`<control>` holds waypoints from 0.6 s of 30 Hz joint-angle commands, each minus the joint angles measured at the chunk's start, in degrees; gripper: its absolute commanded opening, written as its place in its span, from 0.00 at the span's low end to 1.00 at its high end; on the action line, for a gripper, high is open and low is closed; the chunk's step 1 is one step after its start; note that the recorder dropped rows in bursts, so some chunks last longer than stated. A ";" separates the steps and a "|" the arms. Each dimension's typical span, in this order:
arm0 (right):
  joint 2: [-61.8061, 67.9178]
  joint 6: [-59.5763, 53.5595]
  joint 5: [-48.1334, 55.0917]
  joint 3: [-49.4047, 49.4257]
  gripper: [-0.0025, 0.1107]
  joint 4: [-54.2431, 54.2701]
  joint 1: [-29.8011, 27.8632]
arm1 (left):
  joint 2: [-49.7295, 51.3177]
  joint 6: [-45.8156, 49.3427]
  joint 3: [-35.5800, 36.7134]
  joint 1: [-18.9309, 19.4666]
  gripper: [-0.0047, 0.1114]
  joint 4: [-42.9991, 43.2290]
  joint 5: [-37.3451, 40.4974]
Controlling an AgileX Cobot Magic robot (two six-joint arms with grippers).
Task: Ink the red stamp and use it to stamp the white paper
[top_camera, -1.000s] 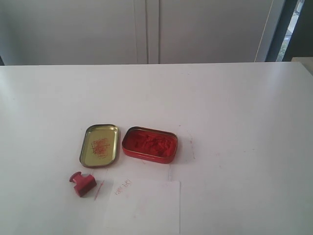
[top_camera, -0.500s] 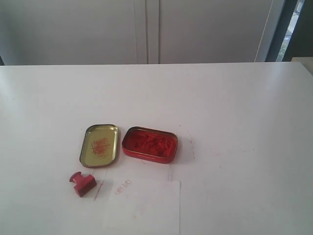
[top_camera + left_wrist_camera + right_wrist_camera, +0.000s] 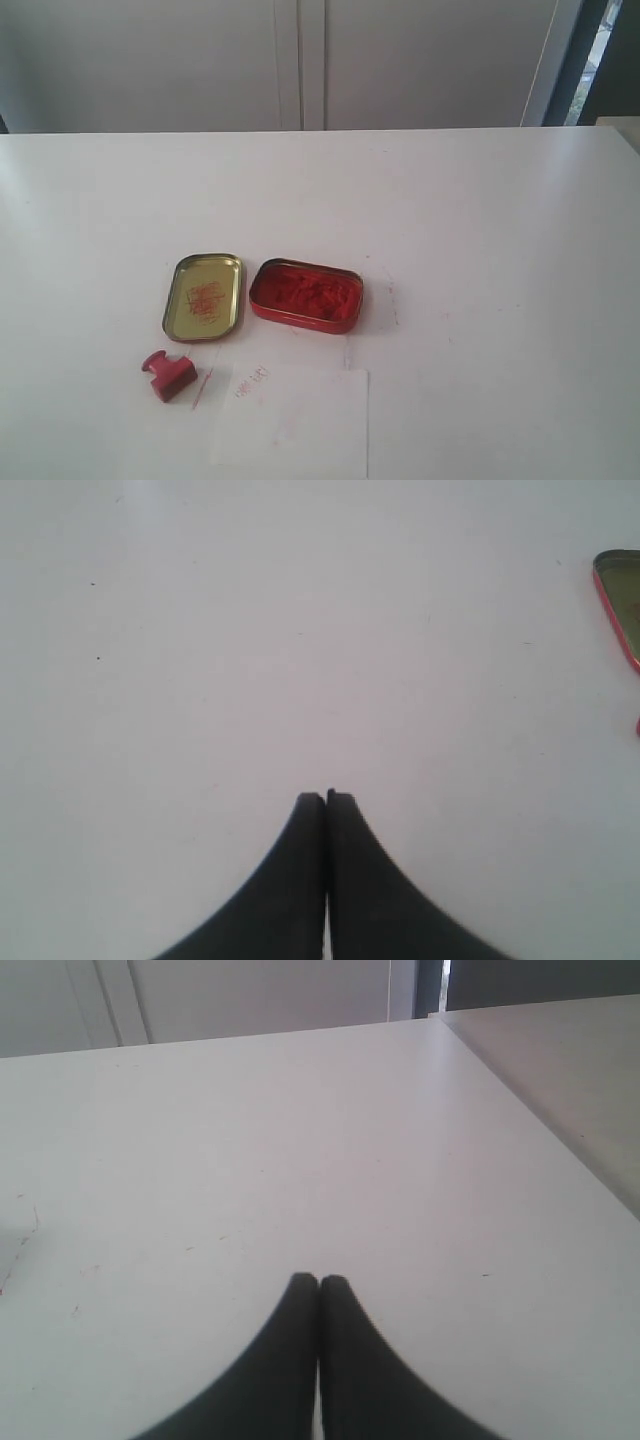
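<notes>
The red stamp [image 3: 168, 376] lies on the bench [image 3: 480, 220] just beside the white paper [image 3: 300, 425], which seems faintly marked. The left jaws and right jaws are pressed together, empty.

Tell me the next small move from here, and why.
Probably open the left tool: its jaws are shut on nothing, and the stamp lies untouched on that side of the table, near the paper, so it needs gripping first.

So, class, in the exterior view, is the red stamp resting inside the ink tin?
No, the red stamp lies on the table, apart from the red ink tin, beside the white paper.
</notes>
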 commanded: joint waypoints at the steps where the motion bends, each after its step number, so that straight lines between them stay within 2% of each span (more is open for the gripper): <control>1: -0.25 -0.15 -0.44 0.28 0.02 0.04 0.10 | -0.22 0.26 0.71 0.01 0.04 -0.11 0.71; 18: -0.25 -0.15 -0.44 0.28 0.02 0.04 0.10 | -0.22 15.27 0.71 0.01 0.04 -8.26 -0.73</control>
